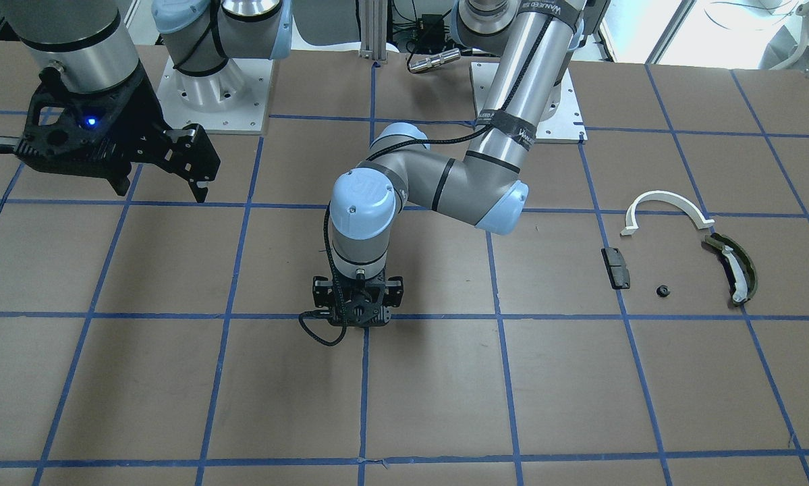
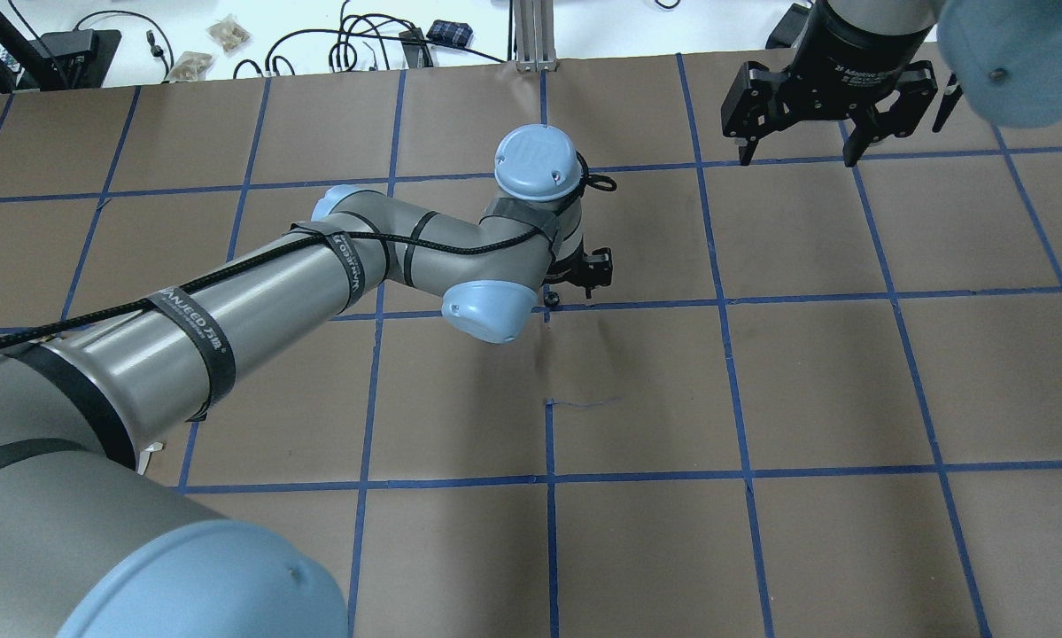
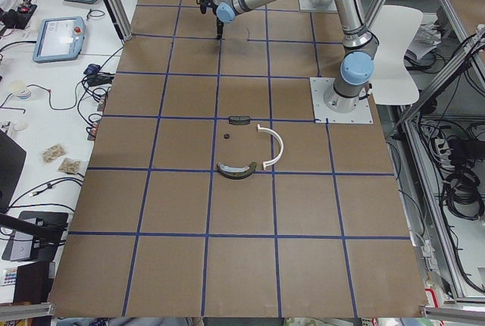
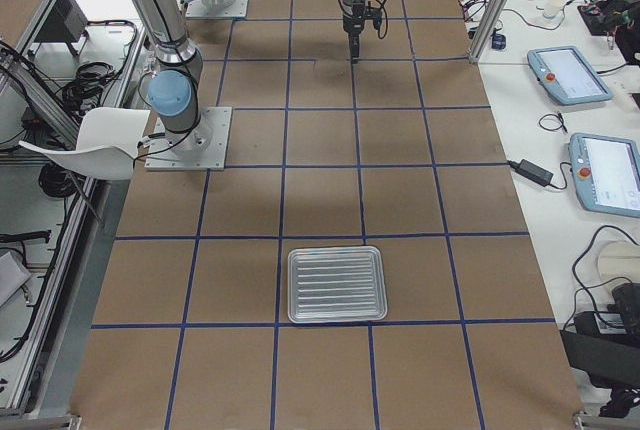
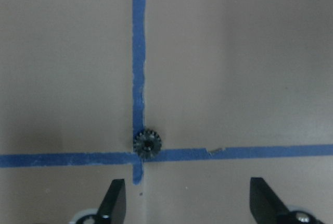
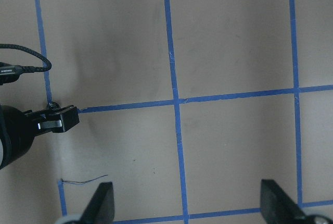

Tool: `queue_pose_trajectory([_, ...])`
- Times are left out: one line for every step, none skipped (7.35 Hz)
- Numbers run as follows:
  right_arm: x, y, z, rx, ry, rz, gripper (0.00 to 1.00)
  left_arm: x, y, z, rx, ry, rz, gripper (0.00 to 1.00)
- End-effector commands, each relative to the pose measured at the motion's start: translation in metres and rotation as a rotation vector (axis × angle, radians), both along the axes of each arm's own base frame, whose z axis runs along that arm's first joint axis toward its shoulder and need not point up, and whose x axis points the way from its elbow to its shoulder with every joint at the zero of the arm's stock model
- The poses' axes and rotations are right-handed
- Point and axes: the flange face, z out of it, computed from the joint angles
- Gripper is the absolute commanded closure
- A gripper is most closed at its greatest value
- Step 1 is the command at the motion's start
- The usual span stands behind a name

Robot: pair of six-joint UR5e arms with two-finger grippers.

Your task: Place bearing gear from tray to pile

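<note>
Brown paper gridded with blue tape covers your table (image 1: 175, 378). The silver tray (image 4: 337, 284) sits well apart from the pile (image 1: 687, 250). Your left gripper (image 5: 184, 203) hangs over the table's middle, jaws spread wide and empty; the right gripper (image 2: 796, 151) hovers aside, equally open and empty. The small black bearing gear (image 5: 148, 144) lies on a tape crossing just ahead of the left fingertips (image 5: 115, 195).
</note>
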Motion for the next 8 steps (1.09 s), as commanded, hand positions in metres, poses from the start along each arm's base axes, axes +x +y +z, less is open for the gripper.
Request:
queue_pose_trajectory([-0.0006, -0.0043, 0.0008, -0.039, -0.003, -0.001, 0.00, 0.0028, -0.0013, -0.0119, 0.013, -0.032, 0.007, 0.25])
queue_pose_trajectory([-0.0004, -0.0075, 0.0031, -0.046, -0.004, 0.001, 0.00, 0.0020, -0.0024, -0.0165, 0.019, -0.030, 0.012, 0.31])
queue_pose_trajectory([0.0007, -0.0108, 0.0006, -0.041, -0.007, 0.003, 0.00, 0.0012, -0.0041, -0.0173, 0.016, -0.029, 0.014, 0.45])
queue_pose_trajectory([0.0007, -0.0114, -0.0001, -0.041, -0.007, 0.003, 0.00, 0.0012, -0.0041, -0.0164, 0.015, -0.028, 0.014, 0.48])
queue_pose_trajectory([0.0009, -0.0113, -0.0008, -0.039, -0.009, 0.003, 0.00, 0.0022, -0.0036, -0.0186, 0.020, -0.027, 0.017, 0.68])
queue_pose_trajectory([0.0021, -0.0128, -0.0027, -0.035, -0.020, 0.014, 0.00, 0.0017, -0.0037, -0.0213, 0.028, -0.026, 0.017, 0.82])
queue_pose_trajectory([0.0031, -0.0130, -0.0043, -0.032, -0.019, 0.042, 0.00, 0.0021, -0.0052, -0.0171, 0.021, -0.023, 0.018, 0.94])
queue_pose_trajectory([0.0032, -0.0130, -0.0043, -0.032, -0.021, 0.042, 0.00, 0.0039, -0.0068, -0.0114, 0.011, -0.022, 0.017, 0.97])
